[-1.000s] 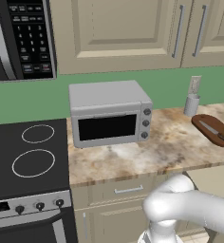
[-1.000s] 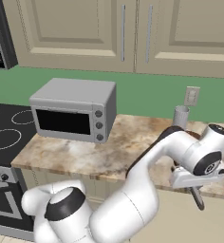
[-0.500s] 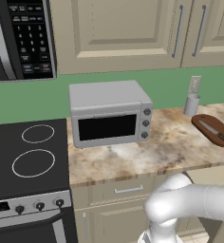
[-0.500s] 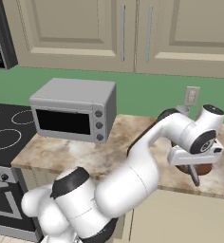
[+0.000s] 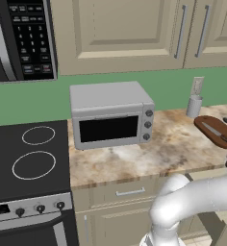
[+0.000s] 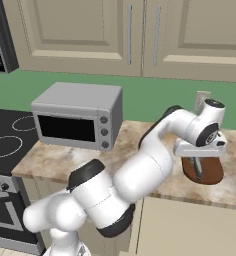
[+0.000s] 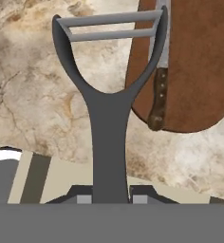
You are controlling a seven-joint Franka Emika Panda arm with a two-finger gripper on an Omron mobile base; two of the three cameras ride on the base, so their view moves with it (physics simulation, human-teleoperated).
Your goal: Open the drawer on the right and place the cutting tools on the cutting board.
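Pincer: the gripper (image 7: pixel 112 197) is clenched on the handle of a dark Y-shaped peeler (image 7: pixel 109 102), which rises straight out from between the finger tips.

Change noted: over the past second the hand has been carried up from below the counter edge to above the countertop (image 7: pixel 33 90); it is now hung just over the near end of the cutting board (image 7: pixel 199 66).

Meaning for task: the transfer of the second cutting tool is judged nearly complete; a short move toward the board and a release are judged to remain.

Knife: a knife (image 7: pixel 159 71) with silver blade and dark brown handle is already laid on the board, just to the side of the peeler's head, handle end near the board's rounded edge.

Peeler position: most of the peeler is held over bare counter; one arm of its fork overlaps the board's edge.

Drawer: a pale strip close under the pincer is taken for the open drawer; its interior cannot be checked.

Obscured: in the right base view the finger tips and peeler are too small to separate from the board (image 6: pixel 204 169). In the left base view the board (image 5: pixel 216 132) is cut off at the frame edge.
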